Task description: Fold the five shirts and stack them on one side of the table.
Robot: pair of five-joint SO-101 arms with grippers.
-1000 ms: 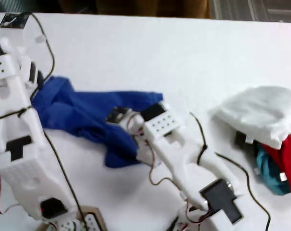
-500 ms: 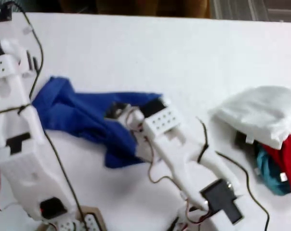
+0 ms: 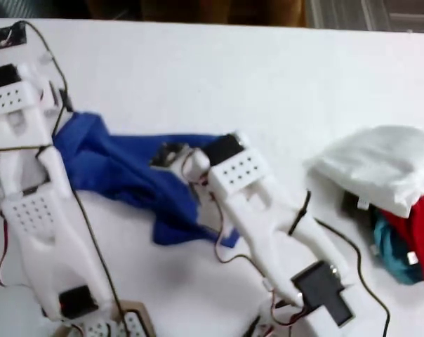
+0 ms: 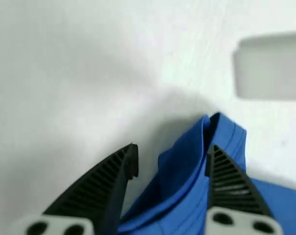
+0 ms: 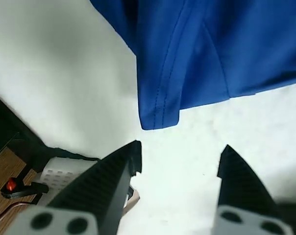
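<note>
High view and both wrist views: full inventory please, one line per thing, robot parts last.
table: 1, white, under everything.
blue shirt: 1, blue, crumpled on the table between the two arms.
white shirt: 1, white, top of the pile at the high view's right edge.
red shirt: 1, red, under the white shirt.
teal shirt: 1, teal, beside the red shirt, low in the pile.
left end effector: 1, black fingers, open, a corner of the blue shirt between them.
right end effector: 1, black fingers, open, over bare table by the blue shirt's hem.
</note>
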